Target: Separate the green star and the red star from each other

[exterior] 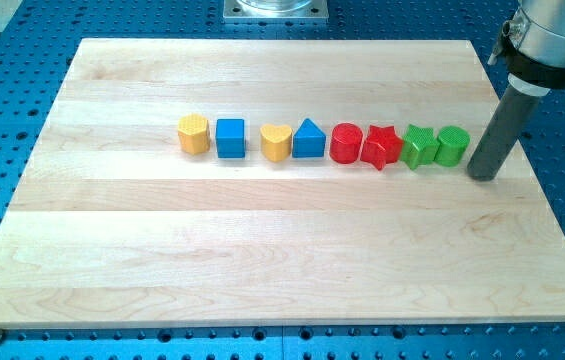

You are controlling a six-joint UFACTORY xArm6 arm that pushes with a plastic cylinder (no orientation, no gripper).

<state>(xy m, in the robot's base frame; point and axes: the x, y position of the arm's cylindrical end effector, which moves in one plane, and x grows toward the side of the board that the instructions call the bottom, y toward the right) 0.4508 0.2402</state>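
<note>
The red star [381, 147] and the green star [418, 146] sit side by side in a row of blocks across the board's middle, their edges touching or nearly so. The red star is to the view's left of the green star. A green cylinder [452, 145] stands just right of the green star. My tip [482, 176] rests on the board just right of the green cylinder, close to it, at the row's right end.
The row continues to the view's left: a red cylinder [346, 143], a blue triangle [308, 139], a yellow heart [276, 142], a blue cube [230, 138] and a yellow hexagon [194, 133]. All lie on a wooden board [262, 250].
</note>
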